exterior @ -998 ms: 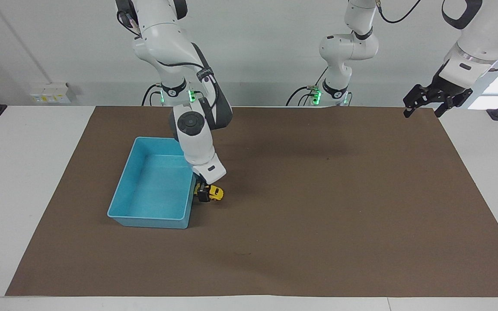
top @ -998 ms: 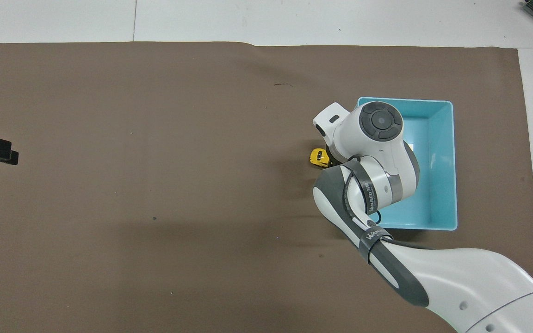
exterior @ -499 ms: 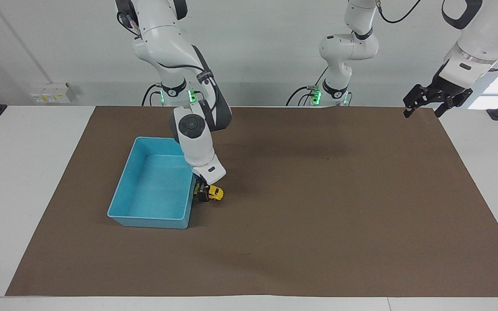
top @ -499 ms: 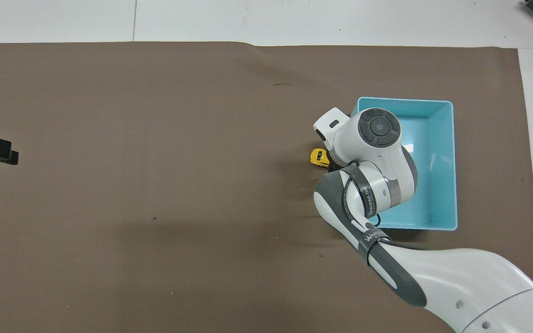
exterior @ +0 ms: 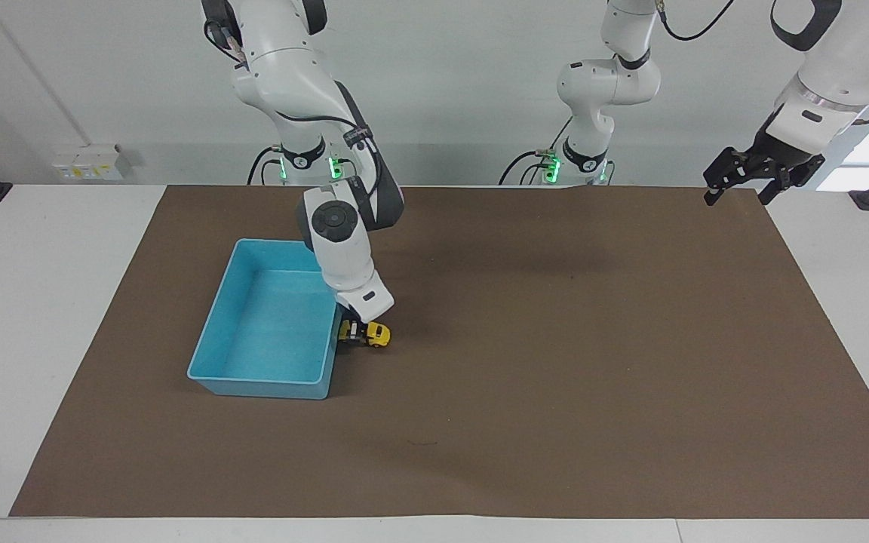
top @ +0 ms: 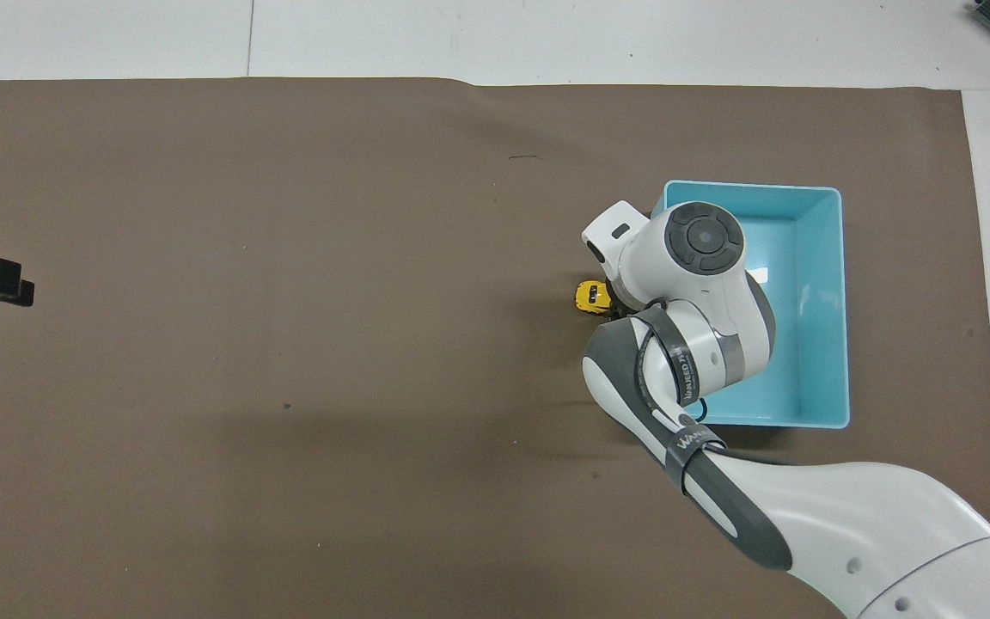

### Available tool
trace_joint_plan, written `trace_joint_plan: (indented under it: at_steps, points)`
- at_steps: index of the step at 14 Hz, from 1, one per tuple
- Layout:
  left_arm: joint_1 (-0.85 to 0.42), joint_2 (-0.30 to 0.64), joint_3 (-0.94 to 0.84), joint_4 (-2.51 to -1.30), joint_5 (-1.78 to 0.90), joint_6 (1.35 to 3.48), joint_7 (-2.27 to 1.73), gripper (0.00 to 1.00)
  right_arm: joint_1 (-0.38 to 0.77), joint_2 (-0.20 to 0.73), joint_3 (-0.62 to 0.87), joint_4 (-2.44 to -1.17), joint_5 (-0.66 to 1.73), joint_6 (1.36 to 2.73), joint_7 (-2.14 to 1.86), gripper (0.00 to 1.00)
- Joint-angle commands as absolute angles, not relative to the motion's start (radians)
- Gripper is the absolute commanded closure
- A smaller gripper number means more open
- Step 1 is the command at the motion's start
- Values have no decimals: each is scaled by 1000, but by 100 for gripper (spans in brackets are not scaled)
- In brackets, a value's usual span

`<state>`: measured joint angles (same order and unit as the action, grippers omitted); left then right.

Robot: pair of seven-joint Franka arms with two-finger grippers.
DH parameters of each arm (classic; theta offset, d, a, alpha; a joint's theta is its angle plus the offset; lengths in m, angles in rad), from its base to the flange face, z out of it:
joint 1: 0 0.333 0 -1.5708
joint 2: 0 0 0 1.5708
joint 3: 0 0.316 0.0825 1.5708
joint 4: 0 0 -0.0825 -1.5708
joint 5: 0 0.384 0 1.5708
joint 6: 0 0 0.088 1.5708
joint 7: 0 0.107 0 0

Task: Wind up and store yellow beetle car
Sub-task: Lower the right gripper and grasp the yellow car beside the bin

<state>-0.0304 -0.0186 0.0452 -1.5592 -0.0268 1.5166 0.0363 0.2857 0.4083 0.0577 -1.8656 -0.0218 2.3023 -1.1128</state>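
Yellow beetle car (exterior: 376, 334): pinched between right gripper (exterior: 357, 332) fingers, beside blue bin (exterior: 217, 320). Left gripper (exterior: 736, 181): fingers spread, high over mat's left side.

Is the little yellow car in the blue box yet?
Not yet. The yellow car sits on the brown mat right beside the blue box, outside its wall, with the right hand shut on it.

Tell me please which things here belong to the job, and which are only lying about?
Part of the job:
- yellow beetle car, beside the bin
- light blue bin
- right gripper, shut on the car

Only there:
- brown mat
- left gripper, open, waiting over the mat's left side
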Motion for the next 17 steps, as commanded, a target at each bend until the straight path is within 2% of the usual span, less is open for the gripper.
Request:
trace_joint_plan:
  at_steps: [1,6,9,17]
  points:
    - [-18,-32,40,-1562,-32,1503,43,0,288,402,64,-1862,-32,2309,-1103,82]
    - [-18,-32,40,-1562,-32,1503,43,0,308,410,64,-1813,-37,2290,-1082,90]
    - [-18,-32,40,-1562,-32,1502,43,0,325,414,64,-1787,-37,2284,-1058,91]
    - [-18,-31,40,-1562,-32,1503,43,0,331,407,66,-1677,-34,2166,-1032,94]
